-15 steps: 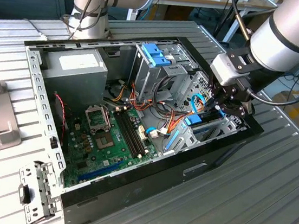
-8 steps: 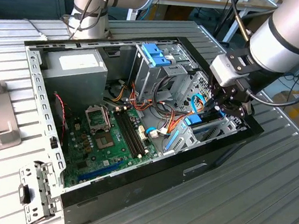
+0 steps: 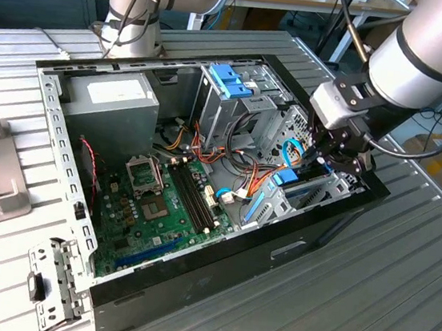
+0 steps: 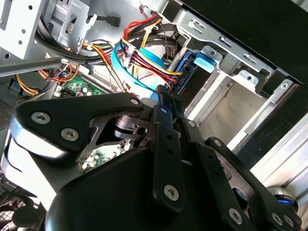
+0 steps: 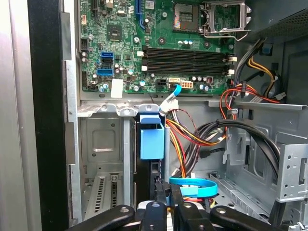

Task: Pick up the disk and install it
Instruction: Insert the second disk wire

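The disk (image 3: pixel 287 178) stands on edge in a metal bay at the front corner of the open computer case (image 3: pixel 192 271), on the exterior view's right. Its bright blue tab (image 5: pixel 151 139) and dark body show in the first wrist view, and its blue rail (image 4: pixel 186 72) in the second wrist view. My gripper (image 3: pixel 327 166) reaches down into the case right at the disk's near end. The black fingertips (image 5: pixel 160 191) sit close together beside the dark end of the disk, so the gripper (image 5: pixel 167 188) looks nearly shut. The fingers' tips (image 4: pixel 163 94) are closed on something by the blue rail.
Bundles of red, yellow and black cables (image 5: pixel 192 134) and a flat blue cable (image 5: pixel 192 185) hang beside the bay. The green motherboard (image 3: pixel 151 205), a grey power supply (image 3: pixel 116 96) and a drive cage with a pale blue latch (image 3: pixel 230 82) fill the case. A metal bracket (image 3: pixel 53 282) lies on the table.
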`<act>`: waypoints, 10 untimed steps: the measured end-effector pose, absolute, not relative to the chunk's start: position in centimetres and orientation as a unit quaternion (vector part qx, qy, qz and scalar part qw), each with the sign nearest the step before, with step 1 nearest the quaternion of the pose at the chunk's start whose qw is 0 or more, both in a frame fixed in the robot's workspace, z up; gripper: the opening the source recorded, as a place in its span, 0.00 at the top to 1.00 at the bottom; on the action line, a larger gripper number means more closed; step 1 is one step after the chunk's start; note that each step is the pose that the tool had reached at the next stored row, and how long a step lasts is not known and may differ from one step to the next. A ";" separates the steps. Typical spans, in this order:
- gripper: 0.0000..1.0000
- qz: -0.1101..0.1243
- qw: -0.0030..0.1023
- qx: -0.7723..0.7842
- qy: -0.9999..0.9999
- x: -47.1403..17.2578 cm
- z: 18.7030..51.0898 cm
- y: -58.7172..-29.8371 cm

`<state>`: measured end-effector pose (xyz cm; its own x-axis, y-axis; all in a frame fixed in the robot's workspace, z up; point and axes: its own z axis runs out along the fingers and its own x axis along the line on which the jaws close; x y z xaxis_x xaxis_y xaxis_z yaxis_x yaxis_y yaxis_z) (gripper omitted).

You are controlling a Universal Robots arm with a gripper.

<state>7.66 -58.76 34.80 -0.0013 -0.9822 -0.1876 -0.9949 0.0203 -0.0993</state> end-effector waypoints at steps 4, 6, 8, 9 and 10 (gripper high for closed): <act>0.84 0.031 0.102 -0.699 0.707 7.7 34.7 -58.8; 0.84 0.031 0.102 -0.699 0.707 7.8 34.7 -58.8; 0.84 0.031 0.102 -0.699 0.707 7.8 34.7 -58.8; 0.84 0.031 0.102 -0.699 0.707 7.8 34.6 -58.8; 0.84 0.031 0.102 -0.699 0.707 7.8 34.6 -58.8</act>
<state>7.77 -58.82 34.62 -0.0014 -0.9823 -0.1873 -0.9948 0.0203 -0.0993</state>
